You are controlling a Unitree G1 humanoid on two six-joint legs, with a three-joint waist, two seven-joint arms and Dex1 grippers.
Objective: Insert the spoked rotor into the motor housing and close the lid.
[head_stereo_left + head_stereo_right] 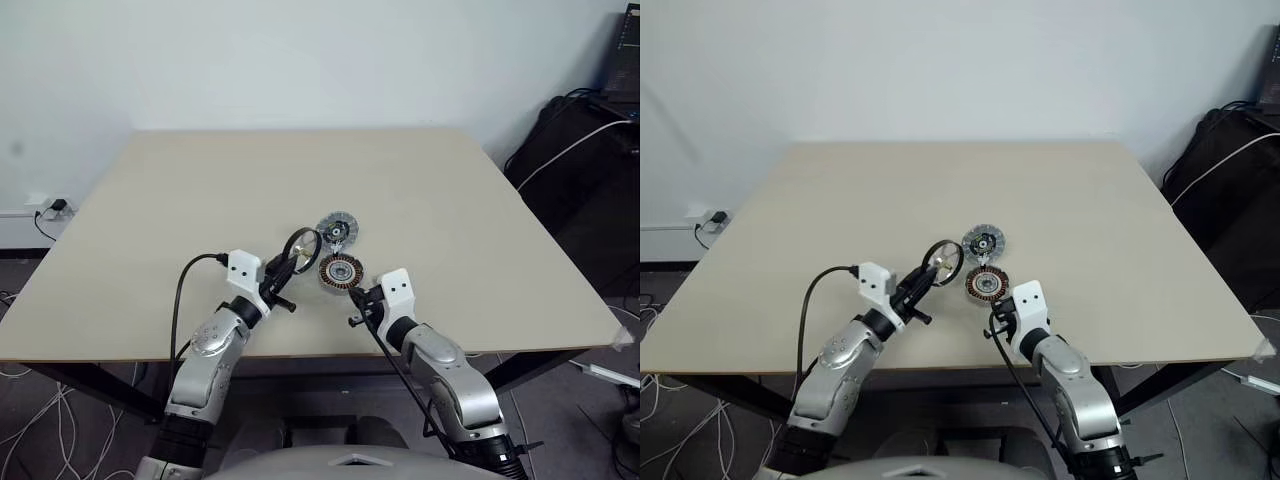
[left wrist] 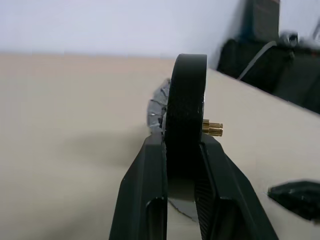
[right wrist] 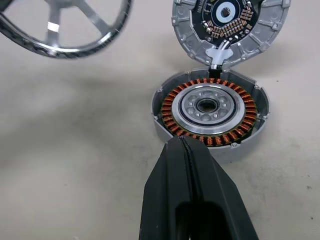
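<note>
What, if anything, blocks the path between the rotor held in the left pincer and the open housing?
Nothing visible does. The rotor, clamped in the left pincer, hangs beside the housing, whose top is open. The shut right pincer sits at the housing's near rim, and the lid lies behind it.

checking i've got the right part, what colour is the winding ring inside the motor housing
Copper-orange, ringing a silver centre in the motor housing; the right wrist view shows it best.
</note>
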